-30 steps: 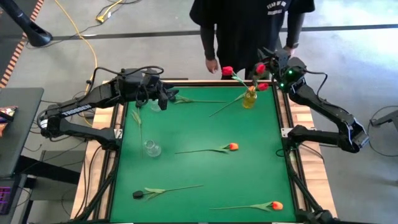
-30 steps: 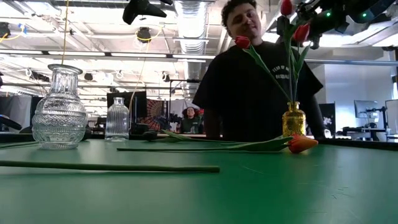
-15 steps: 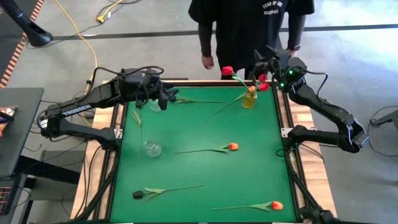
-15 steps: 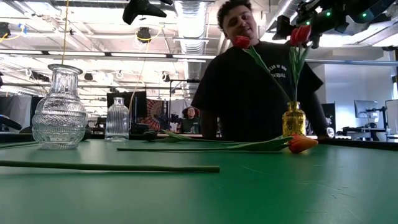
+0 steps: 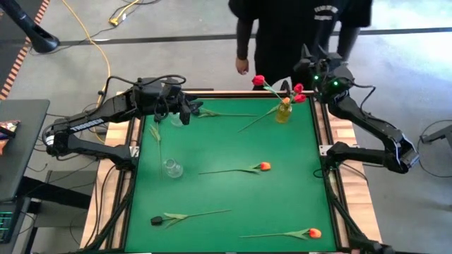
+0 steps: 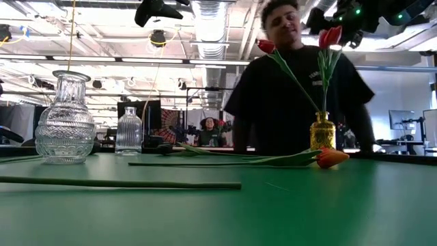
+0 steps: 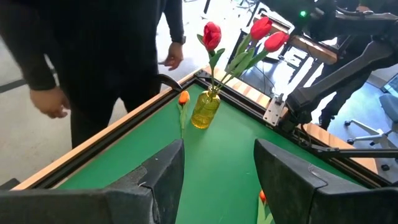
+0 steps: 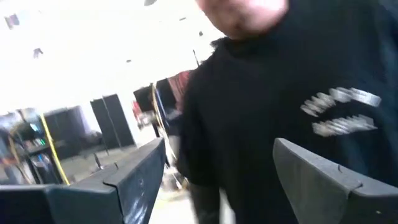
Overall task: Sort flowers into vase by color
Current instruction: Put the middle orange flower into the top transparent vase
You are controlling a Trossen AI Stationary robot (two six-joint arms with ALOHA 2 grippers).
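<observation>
Right gripper (image 5: 316,68) hangs released above the yellow vase (image 5: 283,113) at the green table's (image 5: 226,187) far right corner; left gripper (image 5: 185,111) waits parted and empty at the far left. Tulips lie scattered: orange (image 5: 265,166), dark (image 5: 156,220). From table height, red tulips (image 6: 332,35) stand in the yellow vase, clear vases (image 6: 65,119) apart. The left wrist view shows three red heads (image 7: 212,35). Stems look light and limp; best pinched mid-stem. A person (image 6: 300,96) stands behind the table.
</observation>
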